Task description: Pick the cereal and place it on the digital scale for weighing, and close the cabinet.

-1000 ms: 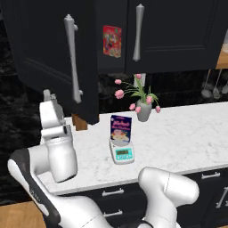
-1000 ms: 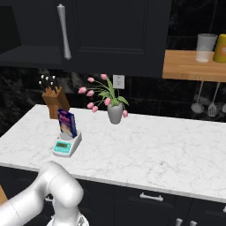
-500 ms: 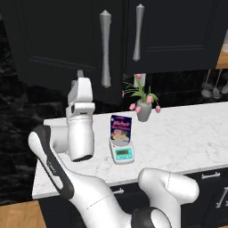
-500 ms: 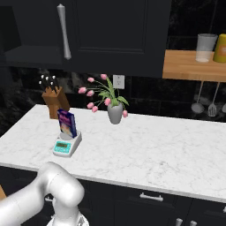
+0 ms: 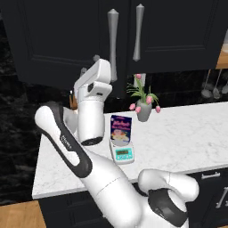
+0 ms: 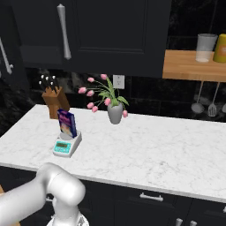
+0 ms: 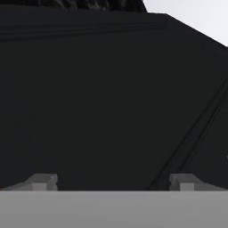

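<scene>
The dark-blue cereal (image 5: 121, 129) (image 6: 67, 123) stands upright on the digital scale (image 5: 123, 154) (image 6: 66, 145) on the white marble counter. Above it the black cabinet (image 5: 58, 40) (image 6: 114, 35) has its right door shut and its left door still partly open, with their silver bar handles (image 5: 112, 44) side by side. My gripper (image 5: 89, 63) is raised in front of the left door, just left of its handle. It is open and holds nothing. In the hand view the black door panel (image 7: 111, 89) lies close ahead, and the gripper (image 7: 113, 182) has its tips far apart.
A grey vase of pink tulips (image 5: 143, 111) (image 6: 114, 112) stands behind the scale. A knife block (image 6: 55, 99) sits at the counter's back left. A wooden shelf (image 6: 194, 64) with cups and hanging utensils (image 6: 205, 106) is at the right. Dark drawers run below the counter.
The left cabinet door has swung from wide open to partly open, hiding the red box inside. My arm followed it to the right and up. The cereal and scale stayed put.
</scene>
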Robot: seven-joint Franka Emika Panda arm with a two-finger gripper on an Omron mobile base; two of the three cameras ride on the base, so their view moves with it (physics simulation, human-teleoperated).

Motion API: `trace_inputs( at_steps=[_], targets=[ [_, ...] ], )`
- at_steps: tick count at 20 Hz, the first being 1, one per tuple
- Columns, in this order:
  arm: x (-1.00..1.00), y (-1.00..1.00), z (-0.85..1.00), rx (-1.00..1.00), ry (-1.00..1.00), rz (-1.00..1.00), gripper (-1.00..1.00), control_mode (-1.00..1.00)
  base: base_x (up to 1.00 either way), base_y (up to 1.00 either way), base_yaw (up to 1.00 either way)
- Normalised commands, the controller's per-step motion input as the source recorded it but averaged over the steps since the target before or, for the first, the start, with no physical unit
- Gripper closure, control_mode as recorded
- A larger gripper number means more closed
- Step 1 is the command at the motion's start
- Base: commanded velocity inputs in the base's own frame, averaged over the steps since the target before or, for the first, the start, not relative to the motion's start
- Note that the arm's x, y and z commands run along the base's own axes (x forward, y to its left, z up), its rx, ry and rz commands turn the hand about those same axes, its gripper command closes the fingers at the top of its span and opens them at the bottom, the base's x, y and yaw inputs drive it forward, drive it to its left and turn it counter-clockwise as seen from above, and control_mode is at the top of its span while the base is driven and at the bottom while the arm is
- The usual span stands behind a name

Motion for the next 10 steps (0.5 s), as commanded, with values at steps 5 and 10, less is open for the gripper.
trace_inputs(
  at_steps=[5, 10],
  targets=[
    [0.58, -0.13, 0.09, 0.09, 0.32, 0.00, -1.00, -1.00, 0.00, 0.00, 0.00],
    [0.92, 0.00, 0.00, 0.00, 0.22, 0.00, -1.00, -1.00, 0.00, 0.00, 0.00]
  ],
)
